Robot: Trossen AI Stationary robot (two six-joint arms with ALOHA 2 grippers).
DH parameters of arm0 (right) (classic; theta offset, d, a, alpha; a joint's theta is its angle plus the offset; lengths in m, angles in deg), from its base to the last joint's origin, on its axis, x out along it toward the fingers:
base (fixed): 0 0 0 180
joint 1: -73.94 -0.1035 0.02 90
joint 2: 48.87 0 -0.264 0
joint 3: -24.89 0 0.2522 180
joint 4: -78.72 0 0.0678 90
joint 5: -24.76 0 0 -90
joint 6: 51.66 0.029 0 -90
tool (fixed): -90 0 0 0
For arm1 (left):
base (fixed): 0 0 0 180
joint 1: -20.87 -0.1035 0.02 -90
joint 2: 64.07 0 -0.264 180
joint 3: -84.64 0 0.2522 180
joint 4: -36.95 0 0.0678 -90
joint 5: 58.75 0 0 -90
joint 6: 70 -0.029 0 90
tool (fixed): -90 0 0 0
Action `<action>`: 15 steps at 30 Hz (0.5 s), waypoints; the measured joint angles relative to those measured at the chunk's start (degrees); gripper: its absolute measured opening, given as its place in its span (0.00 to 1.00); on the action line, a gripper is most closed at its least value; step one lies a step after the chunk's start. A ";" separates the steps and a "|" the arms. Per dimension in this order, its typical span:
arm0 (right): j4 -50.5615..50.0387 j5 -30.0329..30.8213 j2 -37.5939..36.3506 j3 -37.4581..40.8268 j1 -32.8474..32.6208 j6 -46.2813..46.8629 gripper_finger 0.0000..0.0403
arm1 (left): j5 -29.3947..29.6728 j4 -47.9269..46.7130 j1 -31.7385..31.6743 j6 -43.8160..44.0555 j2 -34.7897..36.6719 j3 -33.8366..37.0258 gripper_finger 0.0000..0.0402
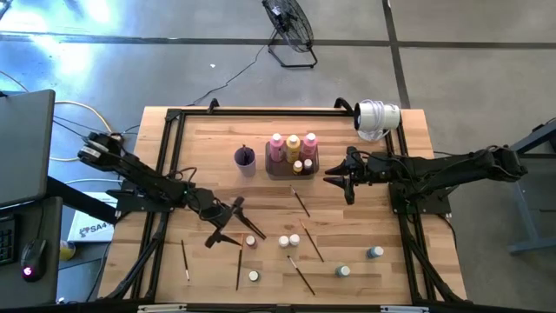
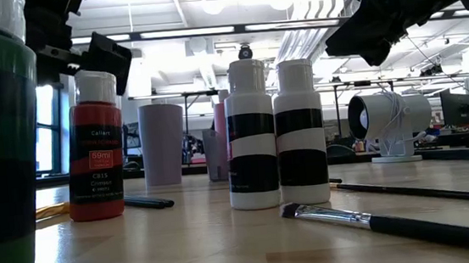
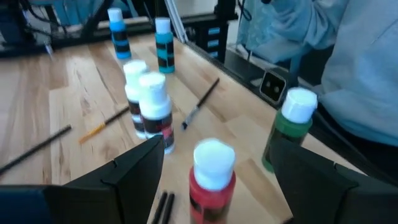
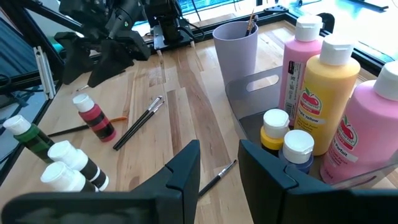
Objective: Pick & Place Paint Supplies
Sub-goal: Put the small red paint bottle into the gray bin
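Standing nearest the left gripper (image 3: 211, 163), whose dark fingers are gaping wide and empty, is one red plastic paint bottle with a white cap (image 3: 211, 180); two black-and-white striped bottles (image 3: 149, 106) are standing just beyond it on the bare wooden table (image 1: 382, 217); farther off, three tall pink and yellow bottles (image 1: 293, 146) are sitting in the dark grey rectangular tray (image 1: 276, 170); the right gripper (image 1: 347, 184) is hovering beside it, narrowly parted, holding nothing.

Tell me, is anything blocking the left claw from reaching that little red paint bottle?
Nothing visible. The left gripper is open, and the red bottle stands upright below and beyond its fingers. Two black-and-white bottles stand just beyond it, and a green bottle off to one side, none in between.
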 joint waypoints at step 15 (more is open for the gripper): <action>0.00 -0.05 0.00 0.01 -0.01 -0.02 0.25 | 0.04 2.19 0.00 0.32 -3.25 -0.07 0.72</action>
